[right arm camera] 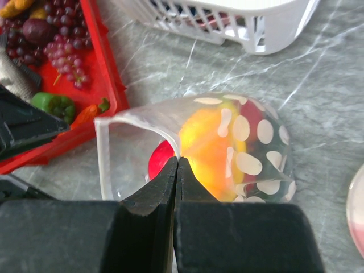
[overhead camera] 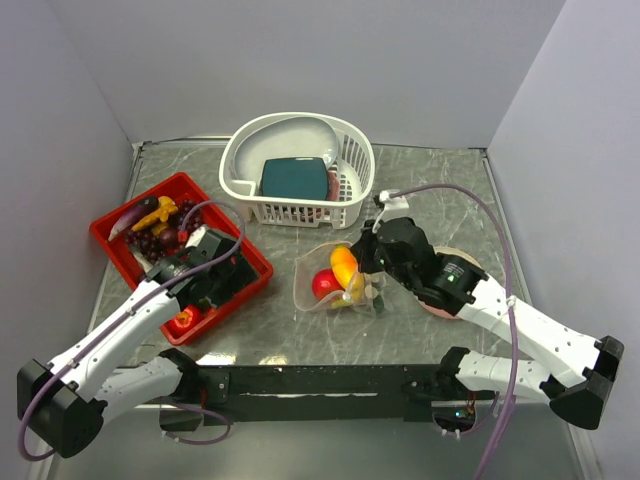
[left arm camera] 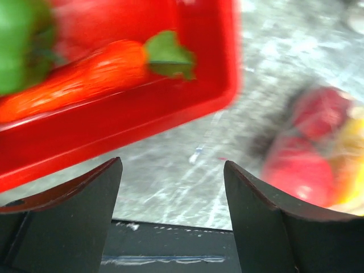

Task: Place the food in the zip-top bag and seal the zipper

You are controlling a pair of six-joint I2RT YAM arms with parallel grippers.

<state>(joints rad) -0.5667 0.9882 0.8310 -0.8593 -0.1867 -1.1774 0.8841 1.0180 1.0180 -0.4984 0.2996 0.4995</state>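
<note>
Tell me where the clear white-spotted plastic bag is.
In the top view the clear spotted bag lies mid-table, between the red plastic tray on the left and the right gripper, whose shut jaws pinch its rim.

Tabletop (overhead camera: 440,180): grey marble-look surface with white veining and a slight sheen. It's boxed in on three sides by plain pale grey panels: back wall (overhead camera: 320,60), left wall (overhead camera: 50,150), right wall (overhead camera: 580,150), meeting at clean corners. A thin pale strip (overhead camera: 190,141) runs where the tabletop meets the back wall. A black bar (overhead camera: 320,380) spans the near edge. Light is even and diffuse, shadows soft and short.
</note>
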